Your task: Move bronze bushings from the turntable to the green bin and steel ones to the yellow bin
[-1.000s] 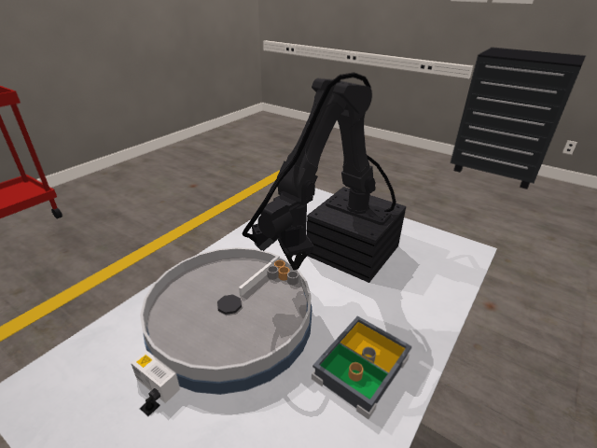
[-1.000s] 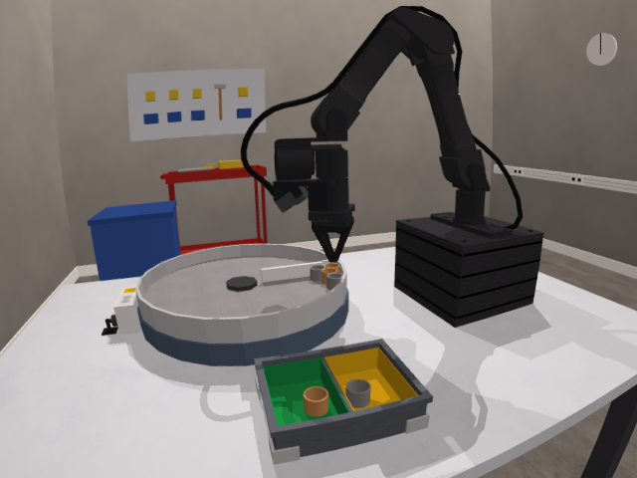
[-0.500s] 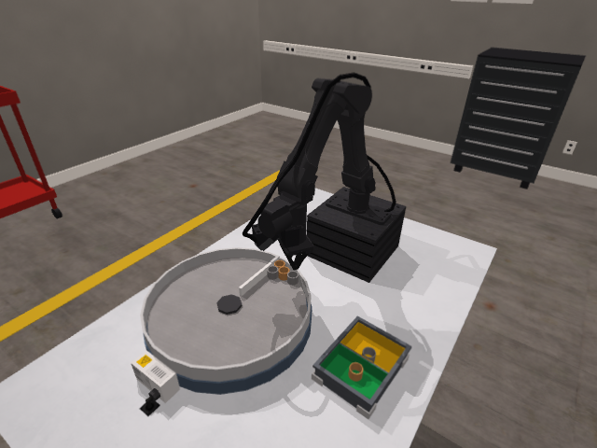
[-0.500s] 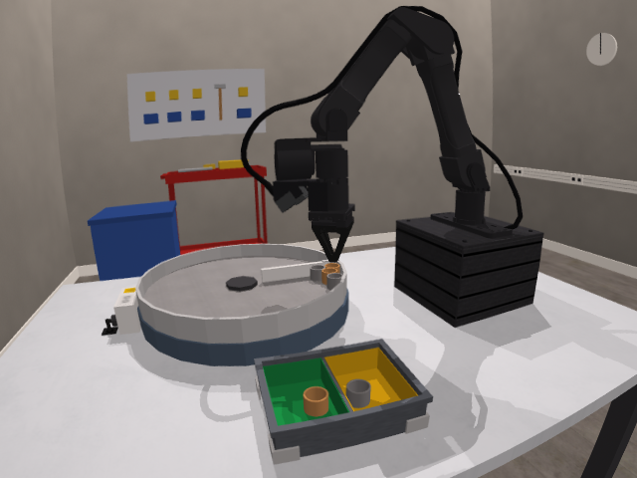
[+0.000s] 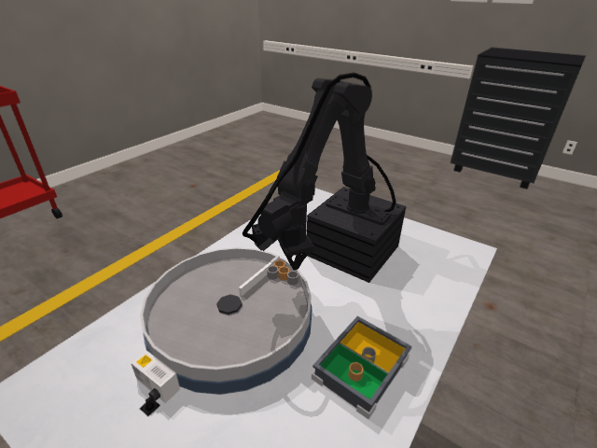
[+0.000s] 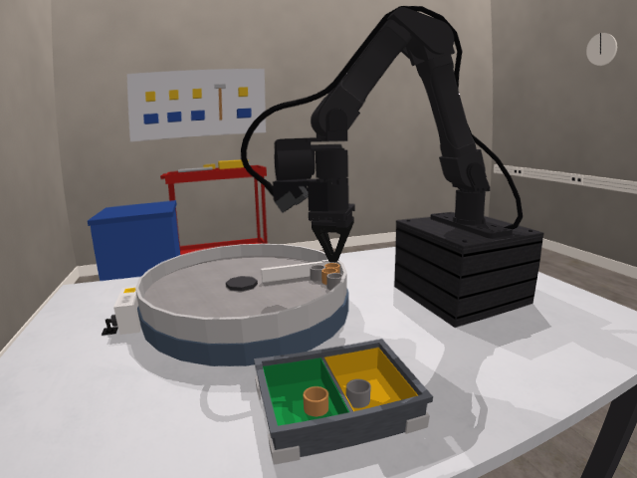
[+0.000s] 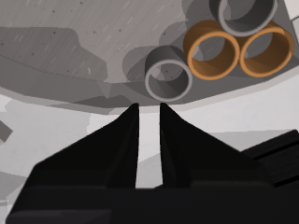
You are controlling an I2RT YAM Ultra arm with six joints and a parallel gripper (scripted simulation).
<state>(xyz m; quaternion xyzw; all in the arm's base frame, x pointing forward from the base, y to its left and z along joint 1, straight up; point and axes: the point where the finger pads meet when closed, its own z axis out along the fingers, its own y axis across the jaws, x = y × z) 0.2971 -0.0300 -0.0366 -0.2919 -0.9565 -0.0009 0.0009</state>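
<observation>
The round turntable (image 5: pixel 226 313) holds a tight cluster of bushings at its rim beside a white bar (image 5: pixel 255 282). The cluster has two bronze bushings (image 7: pixel 214 49) (image 7: pixel 266 51) and two steel ones (image 7: pixel 168 74) (image 7: pixel 243 14). It also shows in the top view (image 5: pixel 283 273) and the exterior view (image 6: pixel 328 273). My gripper (image 7: pixel 149 112) (image 6: pixel 332 257) hangs just above the rim by the cluster, its fingers nearly together with nothing between them. The green bin (image 6: pixel 298 390) holds a bronze bushing (image 6: pixel 315 401). The yellow bin (image 6: pixel 370 377) holds a steel bushing (image 6: pixel 357 392).
The arm's black base block (image 5: pixel 356 231) stands behind the turntable. A white control box (image 5: pixel 155 378) sits at the turntable's front left. A black hub (image 5: pixel 228 304) marks the turntable's centre. A red cart (image 6: pixel 216 205) and a blue container (image 6: pixel 134 236) stand off the table.
</observation>
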